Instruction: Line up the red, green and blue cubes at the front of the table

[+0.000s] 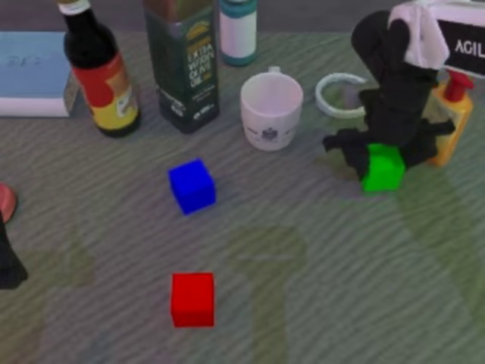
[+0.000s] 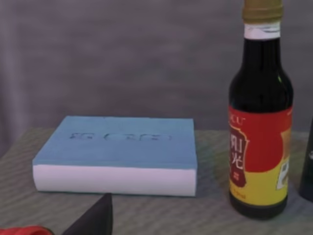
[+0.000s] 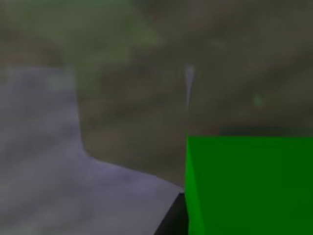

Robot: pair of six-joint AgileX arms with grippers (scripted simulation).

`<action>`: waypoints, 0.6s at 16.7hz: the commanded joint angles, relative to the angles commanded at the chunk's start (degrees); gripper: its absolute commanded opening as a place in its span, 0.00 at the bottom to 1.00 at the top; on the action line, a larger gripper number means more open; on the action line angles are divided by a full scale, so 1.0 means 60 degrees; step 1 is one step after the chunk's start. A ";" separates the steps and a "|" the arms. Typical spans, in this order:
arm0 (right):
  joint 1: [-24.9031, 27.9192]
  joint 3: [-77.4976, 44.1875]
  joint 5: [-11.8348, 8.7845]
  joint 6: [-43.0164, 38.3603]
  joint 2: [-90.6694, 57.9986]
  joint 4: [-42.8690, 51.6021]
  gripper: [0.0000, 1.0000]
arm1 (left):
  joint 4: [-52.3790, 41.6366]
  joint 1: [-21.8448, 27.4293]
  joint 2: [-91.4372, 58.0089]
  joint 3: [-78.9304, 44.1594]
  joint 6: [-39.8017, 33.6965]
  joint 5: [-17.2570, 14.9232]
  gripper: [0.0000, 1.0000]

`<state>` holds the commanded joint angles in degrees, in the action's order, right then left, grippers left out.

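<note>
The green cube [image 1: 383,168] is at the right of the table, just in front of a yellow bottle, and my right gripper [image 1: 381,155] is shut on it from above. The same green cube [image 3: 249,186] fills the right wrist view's near corner, with a dark finger [image 3: 171,223] against its side. Left of centre, the blue cube [image 1: 192,186] rests on the table [image 1: 303,303]. The red cube [image 1: 192,299] lies straight in front of it near the front edge. My left gripper [image 1: 9,265] is parked at the table's left edge, open, one finger [image 2: 95,220] showing.
Along the back stand a blue book [image 1: 34,72], a soy sauce bottle [image 1: 102,76], an olive oil bottle [image 1: 183,64], a white-and-teal can [image 1: 238,30] and a white mug [image 1: 270,110]. A white ring [image 1: 341,95] and the yellow bottle [image 1: 455,114] sit by the right arm.
</note>
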<state>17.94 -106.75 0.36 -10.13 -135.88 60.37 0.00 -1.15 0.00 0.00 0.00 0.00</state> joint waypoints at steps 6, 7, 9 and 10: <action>0.0054 -0.1282 -0.0007 0.0008 0.0492 0.1832 0.00 | 0.0000 0.0000 0.0000 0.0000 0.0000 0.0000 1.00; 0.0055 -0.1305 -0.0007 0.0010 0.0510 0.1860 0.00 | 0.0000 0.0000 0.0000 0.0000 0.0000 0.0000 1.00; 0.0055 -0.1305 -0.0007 0.0010 0.0510 0.1860 0.00 | 0.0000 0.0000 0.0000 0.0000 0.0000 0.0000 1.00; 0.0003 -0.1287 -0.0011 -0.0006 0.0478 0.1838 0.00 | 0.0000 0.0000 0.0000 0.0000 0.0000 0.0000 1.00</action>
<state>17.96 -114.47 0.29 -10.17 -133.01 71.39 0.00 -1.15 0.00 0.00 0.00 0.00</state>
